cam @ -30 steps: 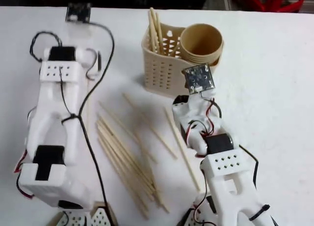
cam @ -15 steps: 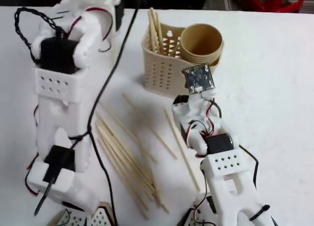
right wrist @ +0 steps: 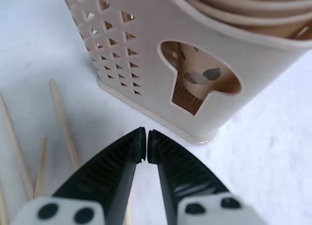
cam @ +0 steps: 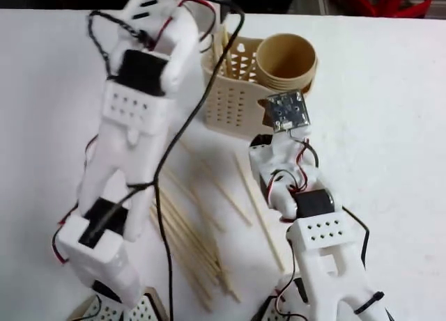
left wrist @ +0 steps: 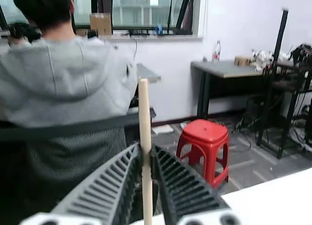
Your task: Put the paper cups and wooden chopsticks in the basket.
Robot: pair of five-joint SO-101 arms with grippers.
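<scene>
High view looking down over the tabletop (cam: 390, 126), basket (cam: 226, 105) at 12 o'clock, right wrist view close on that basket's wall, left wrist view facing level into the room (left wrist: 239, 25).

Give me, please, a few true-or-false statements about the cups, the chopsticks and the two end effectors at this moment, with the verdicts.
1. The left end effector is shut on a chopstick. True.
2. The paper cups sit stacked inside the basket. True.
3. The right end effector grips a chopstick. False: it is shut on nothing and points at the foot of the basket.
4. Every chopstick is already in the basket. False: a bundle of loose chopsticks lies on the table between the arms.
</scene>
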